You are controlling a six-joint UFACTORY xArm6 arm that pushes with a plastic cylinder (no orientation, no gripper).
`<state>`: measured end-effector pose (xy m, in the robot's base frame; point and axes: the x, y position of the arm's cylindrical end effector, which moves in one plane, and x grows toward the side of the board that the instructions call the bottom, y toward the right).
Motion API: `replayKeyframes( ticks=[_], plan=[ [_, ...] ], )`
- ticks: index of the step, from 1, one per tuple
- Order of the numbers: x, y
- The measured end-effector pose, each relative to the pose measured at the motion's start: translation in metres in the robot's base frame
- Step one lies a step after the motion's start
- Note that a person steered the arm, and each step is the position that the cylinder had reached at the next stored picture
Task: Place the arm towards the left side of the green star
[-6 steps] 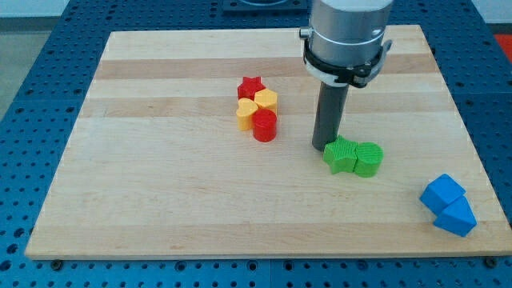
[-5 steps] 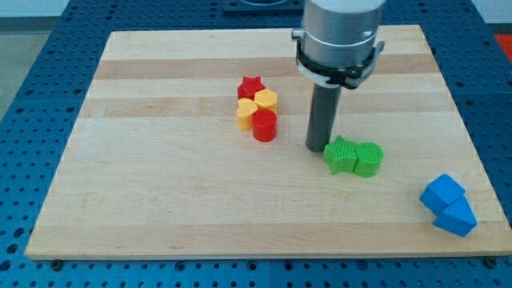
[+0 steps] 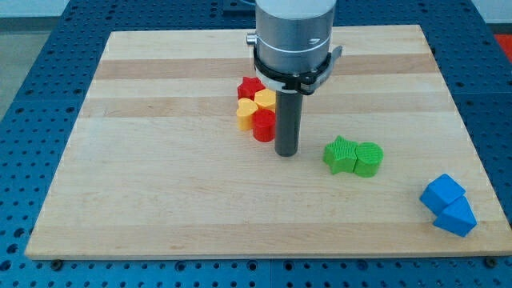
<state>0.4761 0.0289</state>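
The green star [image 3: 340, 155] lies on the wooden board right of centre, touching a green cylinder [image 3: 369, 158] on its right. My tip [image 3: 286, 152] stands on the board to the left of the green star, with a gap of bare wood between them. The tip is just right of and slightly below the red cylinder [image 3: 264, 126].
A cluster sits left of the rod: a red star [image 3: 250, 86], a yellow block [image 3: 266, 100], a yellow heart [image 3: 246, 114] and the red cylinder. Two blue blocks [image 3: 448, 204] lie near the board's lower right edge [image 3: 480, 240].
The rod has moved left, from touching the green star's upper left to a spot near the red cylinder. The blocks have not moved.
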Motion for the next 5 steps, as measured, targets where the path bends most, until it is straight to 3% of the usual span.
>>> replayKeyframes(
  ticks=[5],
  plan=[
    [0.016, 0.028]
  ],
)
